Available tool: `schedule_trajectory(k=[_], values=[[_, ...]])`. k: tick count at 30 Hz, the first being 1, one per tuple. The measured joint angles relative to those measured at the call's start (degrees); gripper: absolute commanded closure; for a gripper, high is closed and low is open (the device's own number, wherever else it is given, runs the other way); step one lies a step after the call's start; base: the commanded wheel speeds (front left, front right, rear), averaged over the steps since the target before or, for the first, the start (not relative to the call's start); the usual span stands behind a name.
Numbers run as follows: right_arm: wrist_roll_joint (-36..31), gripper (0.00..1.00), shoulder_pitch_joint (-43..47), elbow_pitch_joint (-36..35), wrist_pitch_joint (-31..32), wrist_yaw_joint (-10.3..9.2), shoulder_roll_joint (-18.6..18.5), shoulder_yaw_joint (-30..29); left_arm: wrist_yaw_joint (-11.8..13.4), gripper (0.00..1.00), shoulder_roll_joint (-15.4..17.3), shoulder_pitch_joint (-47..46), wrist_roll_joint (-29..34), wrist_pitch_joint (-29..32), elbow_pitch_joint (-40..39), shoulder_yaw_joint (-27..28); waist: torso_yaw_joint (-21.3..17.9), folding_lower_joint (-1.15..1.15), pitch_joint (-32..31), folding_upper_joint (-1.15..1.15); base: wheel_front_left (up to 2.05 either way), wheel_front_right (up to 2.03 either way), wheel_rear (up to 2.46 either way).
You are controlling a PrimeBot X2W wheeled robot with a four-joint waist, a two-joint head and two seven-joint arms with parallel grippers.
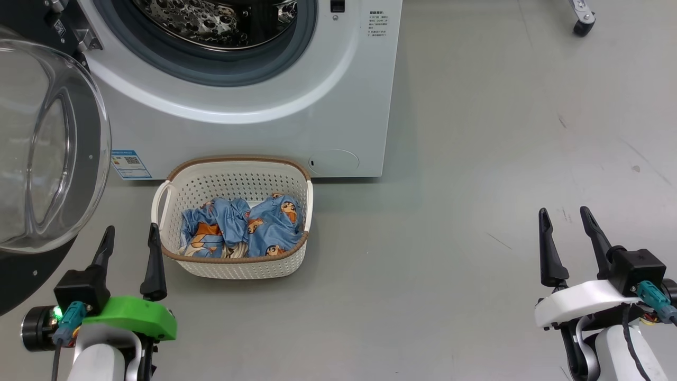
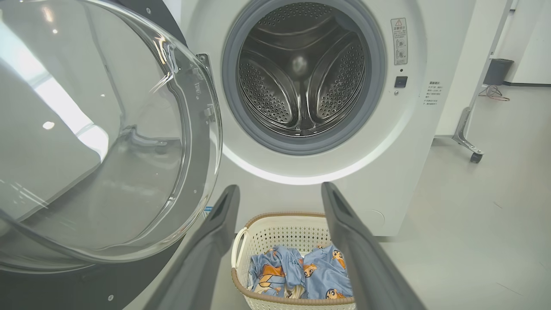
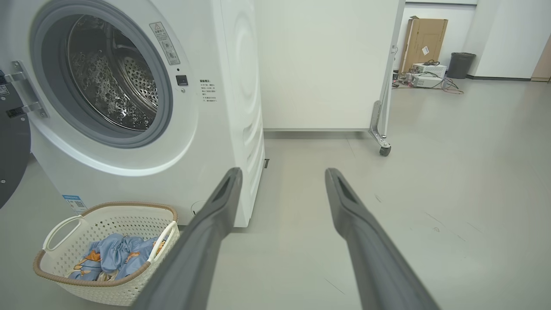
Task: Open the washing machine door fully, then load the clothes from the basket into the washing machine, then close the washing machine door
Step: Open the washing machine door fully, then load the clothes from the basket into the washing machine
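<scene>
grey floor, washing machine door (image 1: 47, 148) swung open, clothes (image 1: 243, 227) all in basket (image 1: 232, 270), drum (image 2: 301, 73) empty, both pincers spread and empty: left pincer (image 1: 129, 235), right pincer (image 1: 566, 217).

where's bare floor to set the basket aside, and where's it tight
Widest bare floor: right of the basket and washing machine, out to the right gripper. Tight: between the basket, the left gripper and the open washing machine door.

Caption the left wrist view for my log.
Open left end effector faces the open washing machine door, empty steel drum, and basket of cartoon-print clothes.
</scene>
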Motion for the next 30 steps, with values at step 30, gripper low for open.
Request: schedule_trajectory(k=[30], values=[[0.01,0.00,0.04,0.20,0.00,-0.01,0.29,0.03,0.00,0.00,-0.12,0.19,1.02,0.00,0.18,0.55,1.20,0.00,0.42,0.00,0.36,-0.36,0.00]])
